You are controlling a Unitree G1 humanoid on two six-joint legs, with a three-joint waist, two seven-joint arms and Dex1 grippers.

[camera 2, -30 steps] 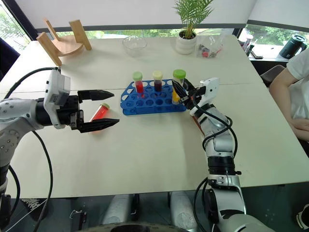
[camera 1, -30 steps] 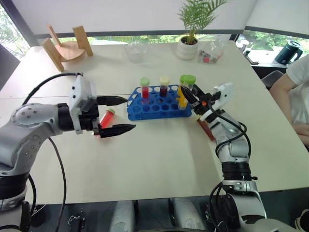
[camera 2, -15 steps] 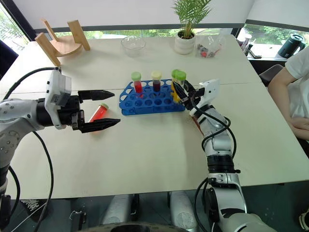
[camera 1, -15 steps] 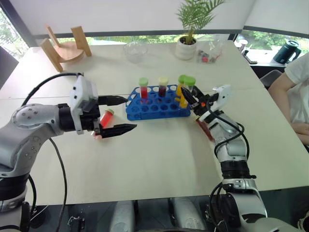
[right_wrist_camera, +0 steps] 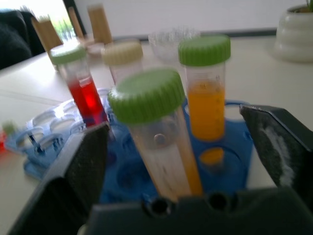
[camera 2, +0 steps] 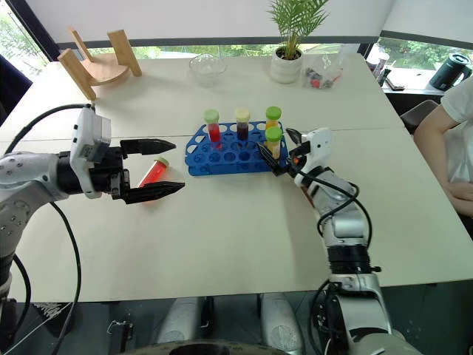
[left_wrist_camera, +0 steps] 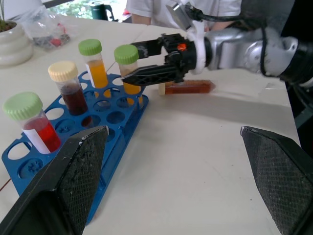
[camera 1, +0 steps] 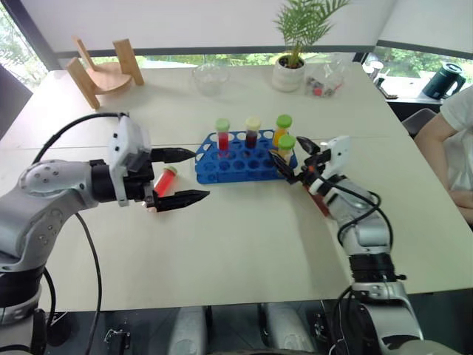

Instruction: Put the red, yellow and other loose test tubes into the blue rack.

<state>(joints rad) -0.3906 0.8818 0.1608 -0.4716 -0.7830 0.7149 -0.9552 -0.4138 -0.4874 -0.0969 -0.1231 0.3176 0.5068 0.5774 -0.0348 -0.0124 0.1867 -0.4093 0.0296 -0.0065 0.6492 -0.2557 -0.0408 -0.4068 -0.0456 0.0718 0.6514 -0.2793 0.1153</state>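
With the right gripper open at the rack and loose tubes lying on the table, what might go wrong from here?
1. The green-capped yellow tube leans in the bright blue plastic rack, between the open right gripper fingers; withdrawing carelessly might tip it.
2. The red-filled tube lies on the table below the open left gripper; a skewed close may roll it.
3. The brownish tube lies beside the right arm, which might nudge it.

Both pincers gape, arms forward

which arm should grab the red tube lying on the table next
Left, probably. The left hand is open and nearer the loose red tube. The right hand is open at the far end of the blue rack.
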